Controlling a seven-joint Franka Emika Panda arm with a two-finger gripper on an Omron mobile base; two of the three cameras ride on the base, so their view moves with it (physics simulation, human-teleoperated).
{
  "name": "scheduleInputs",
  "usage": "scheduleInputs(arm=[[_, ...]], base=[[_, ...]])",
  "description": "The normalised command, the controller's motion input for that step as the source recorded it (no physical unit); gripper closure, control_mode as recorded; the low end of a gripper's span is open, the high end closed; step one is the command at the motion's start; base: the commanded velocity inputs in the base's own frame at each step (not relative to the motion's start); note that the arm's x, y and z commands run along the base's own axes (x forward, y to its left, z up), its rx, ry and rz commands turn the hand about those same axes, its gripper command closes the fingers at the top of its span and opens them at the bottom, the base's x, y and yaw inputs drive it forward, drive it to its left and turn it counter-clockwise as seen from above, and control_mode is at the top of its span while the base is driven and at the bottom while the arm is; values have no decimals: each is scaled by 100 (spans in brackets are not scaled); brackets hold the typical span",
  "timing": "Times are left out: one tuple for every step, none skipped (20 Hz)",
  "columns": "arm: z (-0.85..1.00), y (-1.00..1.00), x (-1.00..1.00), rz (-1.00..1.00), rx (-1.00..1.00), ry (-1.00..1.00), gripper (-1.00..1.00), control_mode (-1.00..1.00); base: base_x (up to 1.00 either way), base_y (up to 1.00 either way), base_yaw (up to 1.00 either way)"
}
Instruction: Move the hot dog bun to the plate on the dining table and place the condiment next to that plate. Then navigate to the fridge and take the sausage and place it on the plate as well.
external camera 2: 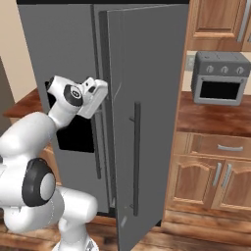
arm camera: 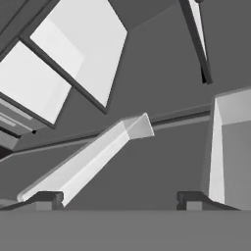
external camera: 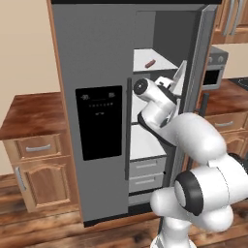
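Fridge (external camera: 97, 58) matte grey, door ajar; I see sausage (external camera: 150, 63), a small reddish cylinder, on a flat white shelf (external camera: 160, 60). End effector (arm camera: 120, 198) spread apart, grasping nothing.

You have the fridge (external camera: 97, 97) right door (external camera 2: 147, 122) swung wide, leaving open room above the upper shelf (external camera: 160, 60). The sausage (external camera: 149, 63) lies alone there; door bins (arm camera: 88, 162) crowd the right.
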Motion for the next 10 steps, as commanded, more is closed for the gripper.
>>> scheduleInputs(arm=[[0,-81,0,0,0,0,-100,-100],[0,-82,-13,0,0,0,-100,-100],[0,-86,-32,0,0,-1,-100,-100],[0,-88,-42,0,0,-3,-100,-100],[0,-86,-54,0,0,-4,-100,-100],[0,-87,-59,-2,0,-3,-100,-100],[0,-87,-63,-3,0,-3,-100,-100],[0,-88,-62,-4,0,-1,-100,-100],[0,-91,-61,-5,0,0,-100,-100],[0,-92,-59,-5,0,0,-100,-100]], base=[[0,0,0],[0,0,0],[0,0,0],[0,0,0],[0,0,0],[0,0,0],[0,0,0],[0,0,0],[0,0,0],[0,0,0]])
